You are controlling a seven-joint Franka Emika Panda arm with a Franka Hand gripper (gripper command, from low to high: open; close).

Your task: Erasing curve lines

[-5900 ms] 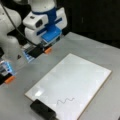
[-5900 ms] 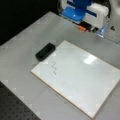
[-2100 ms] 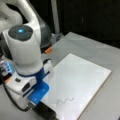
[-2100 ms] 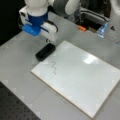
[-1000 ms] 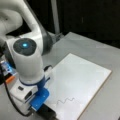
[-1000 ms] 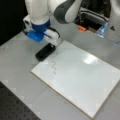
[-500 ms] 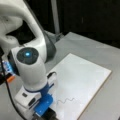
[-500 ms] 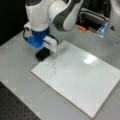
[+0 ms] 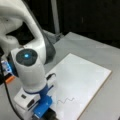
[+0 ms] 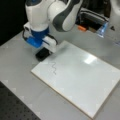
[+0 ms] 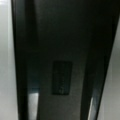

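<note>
white board (image 10: 82, 75) with a thin tan edge, sitting on a plain grey table (image 10: 15, 57). the curve lines (image 10: 53, 68) are a dark wavy squiggle – few small humps – just beside the gripper (image 10: 43, 51). gripper's blue and white, right over a black eraser block (image 10: 42, 54). arm's white with a dark grey joint – glowing blue dot (image 9: 26, 55) on its cap.

Your gripper (image 10: 43, 51) is masked by the arm's blue wrist in both front views, so its jaws can't be read; the eraser (image 10: 42, 54) shows only partly beneath it; your wrist view is a dark blur.
</note>
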